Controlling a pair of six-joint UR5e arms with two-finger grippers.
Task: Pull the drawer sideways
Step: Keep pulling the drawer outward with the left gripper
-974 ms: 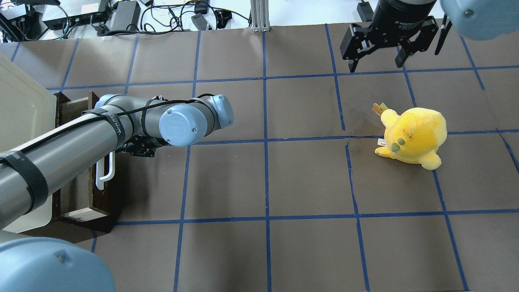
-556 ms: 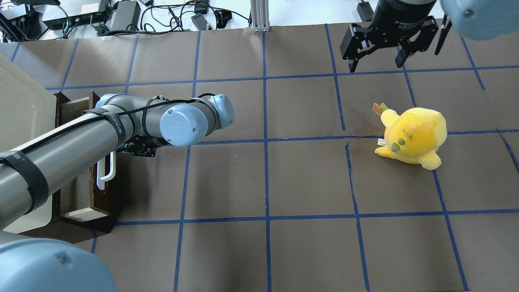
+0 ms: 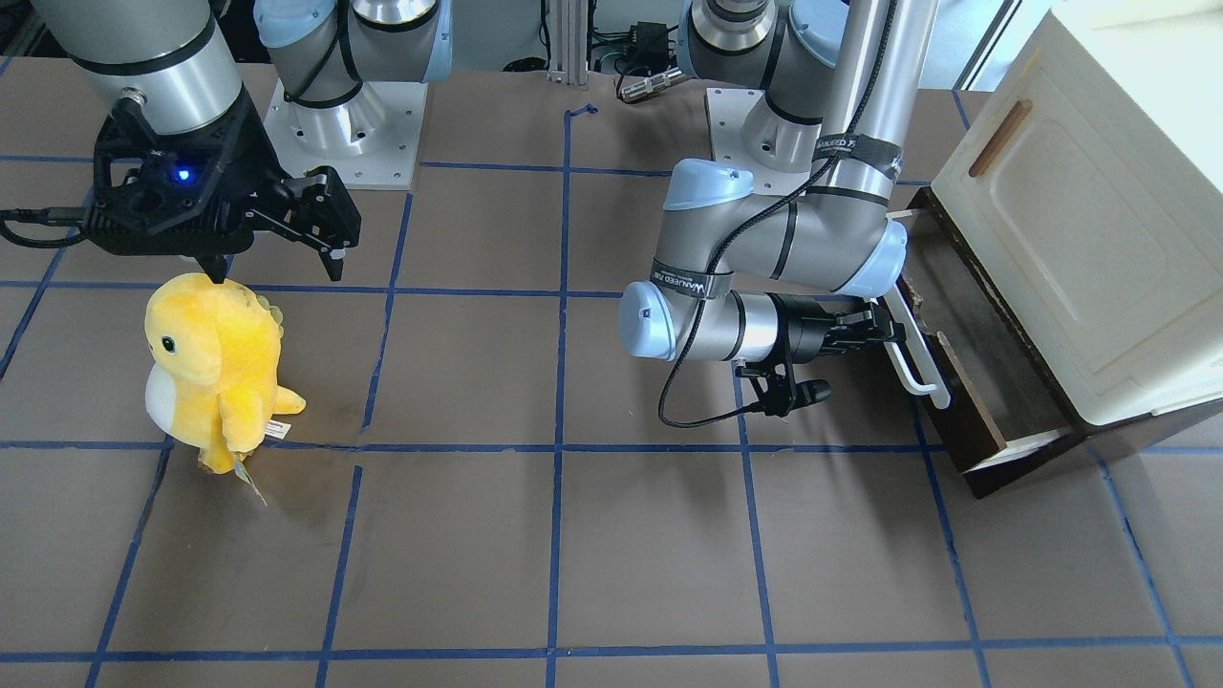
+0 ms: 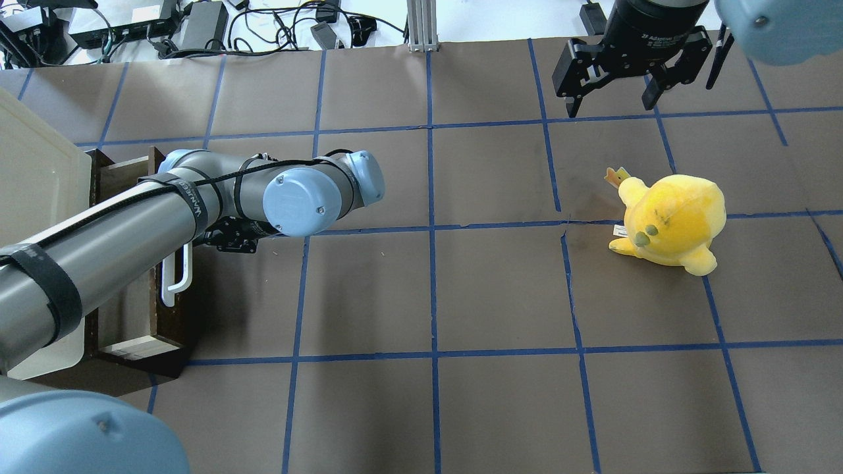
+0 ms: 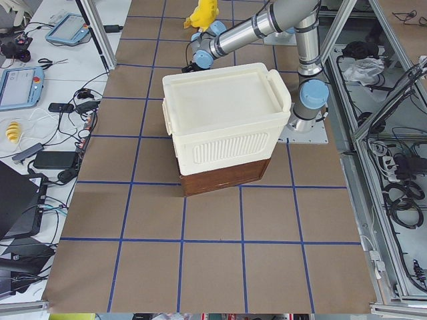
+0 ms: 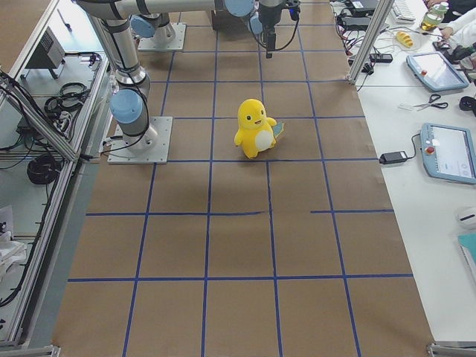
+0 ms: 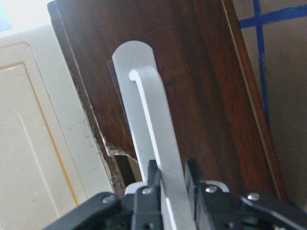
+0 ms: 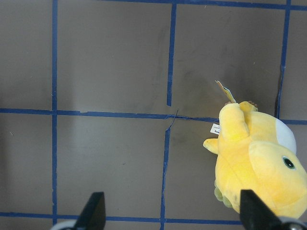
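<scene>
Only wrist view: left hand (image 7: 171, 168) clamps drawer handle (image 7: 149, 110).

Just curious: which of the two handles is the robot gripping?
The long white bar handle on the dark drawer; the left gripper is shut on it. The small brown handle is untouched.

Left gripper (image 7: 171, 168) horizontal, fingers (image 7: 153, 175) narrowly pinched (right gripper (image 4: 610, 107) aloft, fingers splayed).
</scene>
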